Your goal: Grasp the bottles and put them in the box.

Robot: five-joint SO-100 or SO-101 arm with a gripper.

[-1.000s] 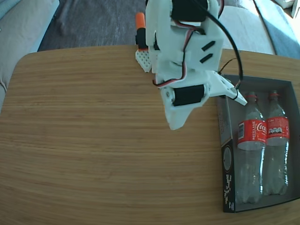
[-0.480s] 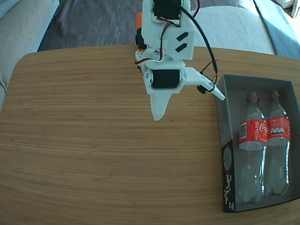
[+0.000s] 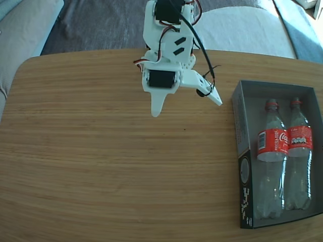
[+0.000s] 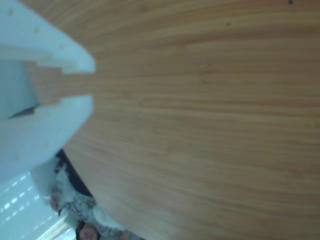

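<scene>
Two clear bottles with red labels lie side by side inside the dark grey box at the table's right edge in the fixed view. The left bottle and the right bottle both have their necks toward the far side. My gripper hangs over bare wood near the table's far edge, well left of the box. It is open and holds nothing; one finger points down and the other points toward the box. The wrist view shows two white fingers over wood grain, and part of the room past the table's edge; bottles and box are out of that view.
The wooden table has rounded corners, and its far edge runs just behind the arm. Grey cushions and a dark rug lie beyond it. The box reaches close to the table's right and near edges.
The arm has drawn back from over the box's far left corner, moving left and toward the far edge. The gripper stays open and empty. Both bottles lie unmoved in the box.
</scene>
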